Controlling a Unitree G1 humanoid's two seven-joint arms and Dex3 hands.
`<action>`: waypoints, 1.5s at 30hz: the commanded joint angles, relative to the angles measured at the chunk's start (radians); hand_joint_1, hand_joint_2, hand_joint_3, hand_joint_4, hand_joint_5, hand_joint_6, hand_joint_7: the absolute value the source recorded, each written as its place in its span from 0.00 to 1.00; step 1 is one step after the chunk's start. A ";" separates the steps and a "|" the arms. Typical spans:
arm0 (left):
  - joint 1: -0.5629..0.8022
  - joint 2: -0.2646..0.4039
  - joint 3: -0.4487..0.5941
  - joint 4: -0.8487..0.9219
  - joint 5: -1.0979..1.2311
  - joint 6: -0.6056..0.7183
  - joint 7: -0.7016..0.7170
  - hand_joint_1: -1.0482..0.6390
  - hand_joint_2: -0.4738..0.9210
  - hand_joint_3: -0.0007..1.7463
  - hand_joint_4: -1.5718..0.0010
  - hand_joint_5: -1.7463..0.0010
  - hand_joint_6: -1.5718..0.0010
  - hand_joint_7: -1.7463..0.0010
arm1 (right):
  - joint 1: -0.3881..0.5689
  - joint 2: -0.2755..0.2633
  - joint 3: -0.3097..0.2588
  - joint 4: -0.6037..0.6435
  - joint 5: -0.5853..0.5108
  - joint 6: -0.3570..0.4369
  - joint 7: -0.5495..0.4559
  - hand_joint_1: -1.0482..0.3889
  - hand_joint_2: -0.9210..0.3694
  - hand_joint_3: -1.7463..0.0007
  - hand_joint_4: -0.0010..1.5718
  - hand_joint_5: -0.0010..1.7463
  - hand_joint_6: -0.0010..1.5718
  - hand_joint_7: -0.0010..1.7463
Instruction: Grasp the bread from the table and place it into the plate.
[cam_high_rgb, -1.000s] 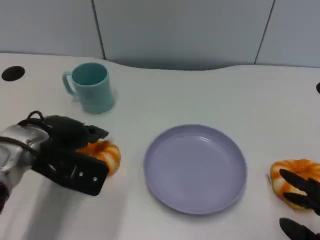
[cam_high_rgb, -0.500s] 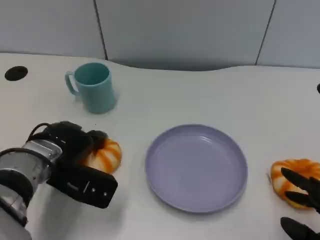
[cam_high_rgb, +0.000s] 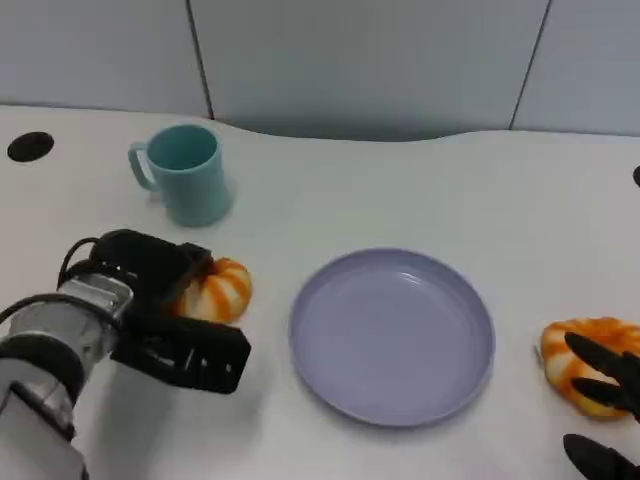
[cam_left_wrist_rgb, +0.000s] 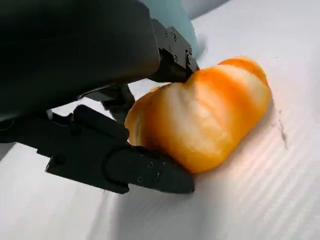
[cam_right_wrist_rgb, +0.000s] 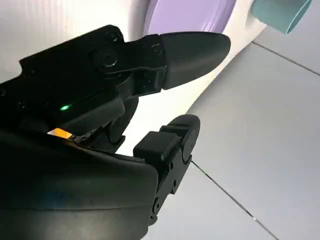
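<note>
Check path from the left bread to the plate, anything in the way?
Nothing visible. The bread in the left robot hand lies just left of the plate, with bare table between them. The cup stands farther back, off that line.

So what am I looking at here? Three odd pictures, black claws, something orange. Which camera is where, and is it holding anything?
It is a humanoid robot at a white table. The wide picture comes from its head, looking down. The other two come from cameras at its wrists, so they look tilted.

On the table stand a teal mug and an empty lilac round plate.

The left hand, those black fingers, closes around a striped orange bread roll; the left wrist view shows fingers touching it on both sides, the roll seemingly on the table.

The right hand is open beside a second orange bread roll.
</note>
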 joint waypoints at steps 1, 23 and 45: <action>0.003 0.013 0.006 0.010 -0.022 -0.032 -0.059 0.42 0.92 0.01 0.58 0.10 0.67 0.25 | 0.007 -0.010 -0.018 -0.014 0.022 -0.004 0.000 0.50 0.00 0.81 0.50 0.07 0.40 0.00; 0.062 0.109 0.349 -0.069 -0.408 -0.273 -0.188 0.49 0.94 0.08 0.50 0.00 0.60 0.00 | 0.016 0.000 -0.021 -0.026 0.012 -0.002 -0.007 0.50 0.00 0.82 0.52 0.07 0.40 0.00; 0.012 0.027 0.376 -0.257 -0.519 -0.598 -0.474 0.51 0.96 0.05 0.50 0.00 0.65 0.00 | -0.002 -0.002 -0.016 -0.014 -0.010 0.010 -0.008 0.50 0.00 0.81 0.54 0.07 0.40 0.00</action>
